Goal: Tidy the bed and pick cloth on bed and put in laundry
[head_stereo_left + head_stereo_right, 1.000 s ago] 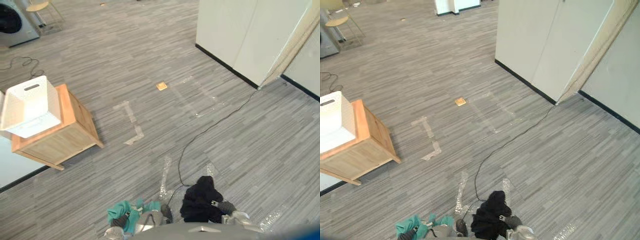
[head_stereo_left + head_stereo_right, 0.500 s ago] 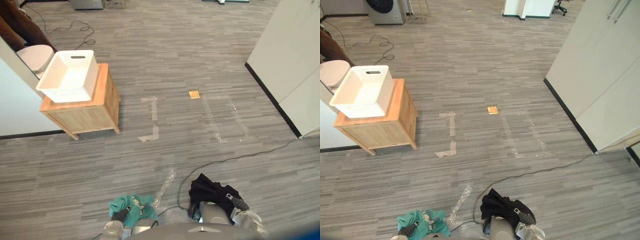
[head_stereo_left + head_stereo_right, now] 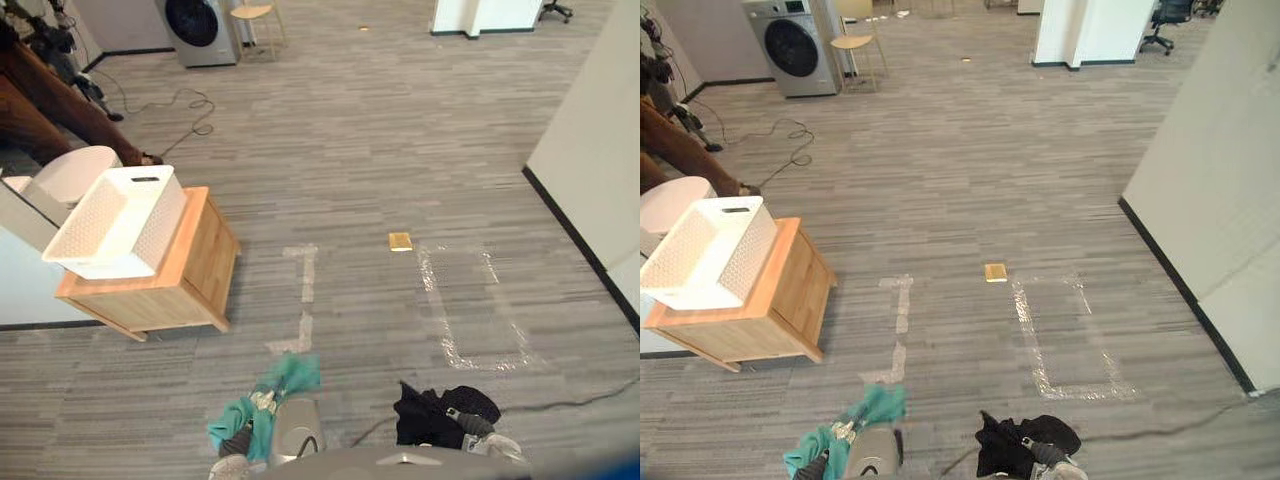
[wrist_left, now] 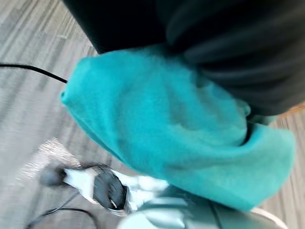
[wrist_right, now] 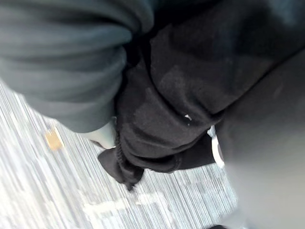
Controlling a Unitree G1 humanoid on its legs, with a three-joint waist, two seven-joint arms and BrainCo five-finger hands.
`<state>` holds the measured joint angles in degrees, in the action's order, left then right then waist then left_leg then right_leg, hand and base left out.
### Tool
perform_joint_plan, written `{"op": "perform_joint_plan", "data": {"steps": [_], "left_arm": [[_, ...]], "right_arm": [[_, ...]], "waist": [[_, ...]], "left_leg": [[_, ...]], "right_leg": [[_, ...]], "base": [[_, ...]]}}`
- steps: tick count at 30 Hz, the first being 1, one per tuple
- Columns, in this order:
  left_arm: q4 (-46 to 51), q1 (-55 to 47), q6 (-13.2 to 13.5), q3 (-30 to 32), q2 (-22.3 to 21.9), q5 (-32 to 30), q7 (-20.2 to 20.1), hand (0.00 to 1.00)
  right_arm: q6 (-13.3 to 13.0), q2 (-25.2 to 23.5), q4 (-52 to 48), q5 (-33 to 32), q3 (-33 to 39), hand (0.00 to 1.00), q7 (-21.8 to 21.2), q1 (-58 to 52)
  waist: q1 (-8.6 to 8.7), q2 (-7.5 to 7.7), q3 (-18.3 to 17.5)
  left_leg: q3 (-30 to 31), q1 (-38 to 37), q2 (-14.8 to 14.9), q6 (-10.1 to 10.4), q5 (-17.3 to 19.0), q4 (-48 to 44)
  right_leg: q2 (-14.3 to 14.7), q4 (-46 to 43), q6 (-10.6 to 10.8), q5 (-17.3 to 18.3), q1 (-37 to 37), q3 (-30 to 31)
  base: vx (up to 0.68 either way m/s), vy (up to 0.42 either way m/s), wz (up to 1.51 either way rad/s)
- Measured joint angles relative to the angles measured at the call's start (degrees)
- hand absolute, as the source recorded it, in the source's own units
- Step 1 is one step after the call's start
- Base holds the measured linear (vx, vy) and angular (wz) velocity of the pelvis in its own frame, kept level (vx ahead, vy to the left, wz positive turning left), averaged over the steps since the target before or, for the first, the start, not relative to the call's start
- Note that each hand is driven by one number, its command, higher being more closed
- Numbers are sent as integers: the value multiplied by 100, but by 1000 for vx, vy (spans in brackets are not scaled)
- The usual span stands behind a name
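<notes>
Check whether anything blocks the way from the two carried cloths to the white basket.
Nothing visible does. Between the teal cloth, the black cloth and the white basket on the wooden cabinet to the left lies only floor with flat tape marks. The small yellow square lies right of that path.

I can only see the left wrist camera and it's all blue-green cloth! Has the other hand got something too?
Observer: Yes. A black cloth is bunched up at the right hand.
Operator: Cool! Where's the basket for the clothes?
Observer: A white basket sits on a wooden cabinet, ahead on the robot's left.
</notes>
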<state>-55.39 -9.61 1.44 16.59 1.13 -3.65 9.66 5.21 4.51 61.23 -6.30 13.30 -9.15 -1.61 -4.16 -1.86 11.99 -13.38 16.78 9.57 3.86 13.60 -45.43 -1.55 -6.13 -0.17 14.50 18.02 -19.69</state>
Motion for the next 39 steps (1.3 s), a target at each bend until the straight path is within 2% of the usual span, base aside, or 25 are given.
{"op": "perform_joint_plan", "data": {"steps": [1, 2, 3, 4, 6, 8, 9, 11, 12, 13, 15, 16, 17, 20, 23, 25, 27, 28, 29, 30, 32, 34, 36, 38, 39], "left_arm": [[-7, -5, 0, -22, 18, 37, -12, 100], [-32, -70, 9, -110, -27, 84, -50, 100], [-100, 9, -1, -102, 164, 92, -94, 100], [-91, 18, -1, -117, 200, 87, -98, 100], [-53, 184, -59, -137, 260, 88, -101, 100], [-75, 185, -158, -131, 249, 155, -94, 100], [-129, 180, -260, -128, 241, 230, -91, 100], [-189, 166, -391, -123, 230, 253, -83, 100], [-223, 150, -453, -146, 241, 247, -90, 100], [-235, 149, -461, -258, 346, 206, -102, 100], [-324, 150, -458, -357, 387, 92, -101, 100], [-383, 147, -462, -379, 373, 39, -98, 100], [-398, 146, -463, -408, 374, 50, -95, 100], [-451, 165, -460, -626, 471, 162, -90, 100], [-456, 144, -462, -646, 472, 306, -89, 100], [-452, 148, -449, -616, 464, 282, -88, 100], [-442, 96, -347, -316, 402, 170, -79, 100], [-424, 43, -293, -222, 412, 161, -73, 100], [-443, 6, -247, -75, 306, 129, -39, 100], [-380, -97, -147, -30, 150, 128, -26, 100], [-366, -141, -64, 42, 95, 177, 44, 100], [-261, -163, 11, 293, 26, 260, 66, 100], [-170, -218, 89, 441, -34, 248, 64, 100], [-93, -281, 142, 431, -50, 245, 37, 100], [-39, -273, 151, 407, -83, 250, 21, 100]], "right_arm": [[-9, 0, 0, 56, 4, 100, -30, -2], [-35, 35, -2, 121, 95, 100, -84, -38], [-90, -104, 86, 160, 186, 100, -78, -23], [-157, -153, 93, 164, 193, 100, -89, -30], [-346, -283, 116, 205, 247, 100, -82, -47], [-399, -298, 105, 216, 199, 100, -53, -73], [-410, -303, 102, 246, 172, 100, -24, -82], [-386, -305, 113, 378, 181, 100, 22, -65], [-348, -302, 108, 388, 186, 100, 57, -64], [-357, -288, 63, 418, 192, 100, 87, -46], [-407, -181, -79, 447, 186, 100, 102, -35], [-442, -87, -181, 536, 172, 100, 100, -53], [-470, -53, -199, 549, 171, 100, 100, -72], [-613, 55, -214, 541, 179, 100, 99, -50], [-684, 38, -152, 536, 181, 100, 88, -60], [-682, 17, -88, 447, 224, 100, 61, -106], [-685, 10, -94, 312, 151, 100, 34, -161], [-688, -9, -95, 309, 92, 100, 26, -187], [-692, 78, -111, 305, 60, 100, -6, -196], [-700, 167, -131, 310, 22, 100, -37, -189], [-735, 182, -163, 314, -127, 100, -81, -140], [-755, 122, -202, 309, -255, 100, -114, -131], [-739, 57, -271, 303, -514, 100, -136, -186], [-732, 42, -336, 313, -691, 100, -182, -247], [-721, 19, -355, 322, -708, 100, -195, -242]], "waist": [[9, 13, 7], [4, -108, -23], [43, 190, -35], [101, 266, -80], [137, 368, -92], [134, 354, -109], [92, 325, -150], [32, 282, -177], [22, 266, -191], [57, 375, -182], [165, 371, -173], [212, 301, -143], [228, 279, -142], [310, 292, -151], [336, 264, -142], [339, 269, -142], [329, 348, -159], [325, 469, -186], [285, 322, -136], [250, 130, -212], [303, 71, -246], [305, 120, -200], [300, 146, -178], [238, 150, -190], [168, 121, -184]], "left_leg": [[-226, -54, -167, -144, -175, 779], [-838, -264, -389, -938, -1083, 2277], [-1108, -541, -695, -1218, -1198, 2572], [-1220, -595, -816, -1277, -1231, 2769], [-2234, -600, -850, -1422, -1183, 2711], [-2535, -815, -951, -1715, -953, 2803], [-2451, -949, -1029, -1695, -751, 2936], [-2305, -1150, -1079, -1625, -524, 3070], [-2058, -1389, -1180, -1526, -450, 3334], [-1707, -1603, -1377, -1487, -425, 3517], [-1288, -1895, -1475, -1488, -411, 3628], [-965, -2190, -1466, -1452, -392, 3739], [-811, -2304, -1450, -1414, -367, 3796], [143, -2694, -1283, -1286, -275, 3912], [895, -2728, -1004, -1043, -274, 3920], [1441, -2772, -915, -893, -253, 3928], [1903, -2812, -935, -597, -69, 3861], [1988, -2843, -985, -520, 23, 3810], [1972, -2983, -804, -350, 224, 3739], [1596, -2988, -577, -262, 261, 3659], [1247, -2919, -390, -82, 163, 3397], [889, -2150, -108, 121, 105, 1809], [-113, -1226, 670, 196, 66, -239], [-918, -1055, 1081, 174, 77, -447], [-1382, -964, 1147, 151, 91, -158]], "right_leg": [[-68, -16, 104, 61, 65, -18], [-25, -86, 315, 186, 161, -52], [-315, -110, 421, 221, 292, -145], [-366, -115, 447, 104, 299, -213], [-387, 135, 653, -464, 511, -438], [-311, 332, 688, -855, 775, -579], [-255, 300, 685, -1061, 842, -628], [-330, -465, 698, -1075, 660, -655], [-537, -1785, 729, -1096, 209, -680], [-958, -3731, 697, -1185, -594, -431], [-1276, -5053, 565, -959, -1183, -285], [-1395, -5513, 393, -817, -1526, -203], [-1401, -5593, 360, -791, -1723, -122], [-1343, -4920, 391, -474, -2570, 351], [-931, -2985, 484, -424, -2823, 728], [-627, -1652, 577, -560, -2856, 1232], [-474, -499, 557, -1069, -2797, 1760], [-505, -414, 531, -1250, -2766, 1847], [-381, -814, 375, -1331, -2739, 1715], [-271, -1041, 255, -979, -2738, 1522], [-247, -1207, 144, -687, -2626, 1227], [-267, -1040, 97, -520, -2288, 915], [-242, -641, 24, -458, -1617, 359], [-241, -362, 31, -428, -1142, 113], [-243, -224, 72, -420, -984, 34]], "base": [[565, 147, -15], [551, 146, 24], [640, 167, 46], [594, 190, 91], [411, 198, 99], [353, 185, 80], [316, 118, 65], [323, 77, 53], [398, 65, 99], [338, 24, 113], [332, -32, 130], [327, -31, 125], [283, -36, 136], [275, -122, 162], [298, -208, 130], [408, -319, 128], [432, -406, 125], [377, -412, 99], [355, -371, 77], [346, -339, 70], [312, -283, 82], [264, -275, 97], [257, -217, 94], [266, -135, 71], [239, -57, 49]]}}
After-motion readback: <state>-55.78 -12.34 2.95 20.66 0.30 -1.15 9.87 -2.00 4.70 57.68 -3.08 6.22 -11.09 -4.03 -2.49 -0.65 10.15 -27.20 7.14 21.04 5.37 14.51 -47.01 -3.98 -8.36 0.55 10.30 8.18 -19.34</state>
